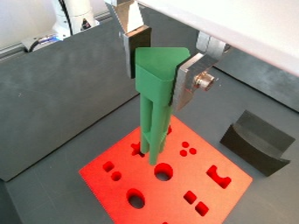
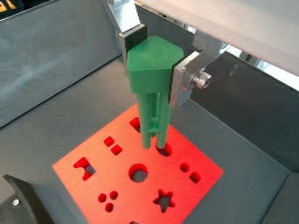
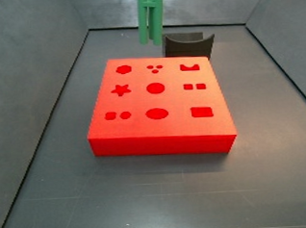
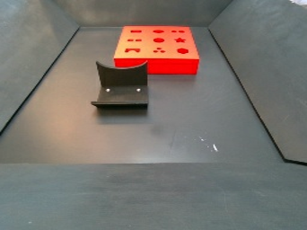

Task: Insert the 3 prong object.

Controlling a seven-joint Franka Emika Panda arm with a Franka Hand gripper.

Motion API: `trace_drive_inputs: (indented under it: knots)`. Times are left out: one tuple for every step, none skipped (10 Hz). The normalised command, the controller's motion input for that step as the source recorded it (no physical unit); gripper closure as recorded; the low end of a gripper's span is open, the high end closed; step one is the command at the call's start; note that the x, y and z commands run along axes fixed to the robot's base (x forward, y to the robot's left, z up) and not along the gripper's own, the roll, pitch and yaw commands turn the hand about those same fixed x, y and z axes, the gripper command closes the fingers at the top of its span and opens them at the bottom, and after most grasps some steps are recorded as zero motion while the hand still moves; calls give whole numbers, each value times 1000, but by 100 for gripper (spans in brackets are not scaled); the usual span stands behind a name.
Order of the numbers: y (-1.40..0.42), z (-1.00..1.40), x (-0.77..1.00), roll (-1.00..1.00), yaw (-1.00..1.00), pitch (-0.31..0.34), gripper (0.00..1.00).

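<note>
The red block (image 3: pixel 158 103) is the biggest thing here, a flat slab lying on the dark floor (image 4: pixel 168 135) of the walled bin, its top face cut with shaped holes: circles, a star, squares, a notched slot and a cluster of three small dots. Near it sits the dark grey curved block (image 4: pixel 120 85), apart from the red block and playing no part right now.

The green bar (image 1: pixel 156 96) hangs upright above the red block, prongs pointing down, and both wrist views show its tips over the holed face; they are still well above it. In a side view only its lower length (image 3: pixel 150 18) shows, at the far edge of the block. The gripper (image 2: pixel 156 54) is clamped on the thick top end of the bar, a silver finger (image 1: pixel 190 70) pressed against each side.

The risk, as I judge it, is misalignment. If the prongs come down beside the three small holes rather than into them, they will land on solid red plastic, and pushing on could bend the thin prongs or tilt the bar in the grip. A slight twist about the bar's axis would cause the same jam.
</note>
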Motion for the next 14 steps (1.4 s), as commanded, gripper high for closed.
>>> trace_drive_inputs:
  knots:
    - [66, -194, 0, 0, 0, -26, 100]
    - [291, -411, 0, 70, -291, -33, 100]
    - [431, -623, 0, 140, -520, -37, 100]
    - [491, -694, 0, 116, -471, -43, 100]
    - [531, -677, 0, 79, -449, -59, 100]
    - [497, -686, 0, 49, -483, -43, 100]
    - [334, -663, 131, 0, -637, -20, 100]
    - [229, -454, 243, 0, -789, -11, 100]
    - [189, -291, 337, -27, -849, -33, 100]
    - [186, -286, 340, -27, -846, -36, 100]
    - [180, -286, 323, -24, -860, -30, 100]
    - [154, -160, 289, -70, -860, -70, 100]
    - [131, 0, 274, -187, -797, -141, 100]
    - [91, 97, 209, -204, -783, -116, 100]
